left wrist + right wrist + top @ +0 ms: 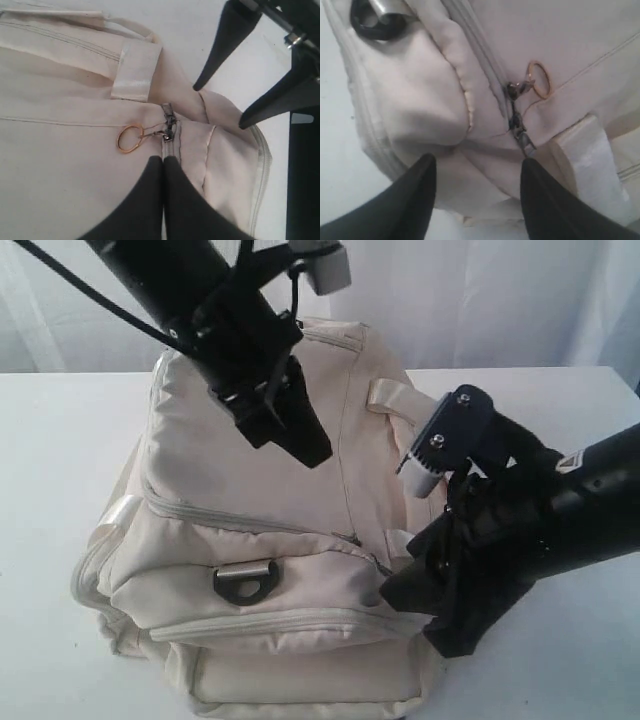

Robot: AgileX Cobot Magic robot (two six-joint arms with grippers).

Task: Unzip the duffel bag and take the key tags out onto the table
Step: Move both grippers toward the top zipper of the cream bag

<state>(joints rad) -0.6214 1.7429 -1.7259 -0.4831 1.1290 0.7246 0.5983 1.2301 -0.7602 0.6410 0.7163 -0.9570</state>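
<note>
The cream bag [250,540] sits mid-table [60,440] as the left gripper [163,160], fingers pressed together, points at the zip just beside its slider [167,131] and gold ring [130,138], while the right gripper [477,167], fingers spread, hovers at the bag's near right corner.

Pale curtain [480,300] — bright, diffuse light.

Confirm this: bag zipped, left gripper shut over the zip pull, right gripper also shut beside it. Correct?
No, one thing is off. The right gripper is open: the right wrist view shows its fingers apart, beside the zip pull. The bag is zipped and the left gripper is shut over the pull, as you said.
</note>
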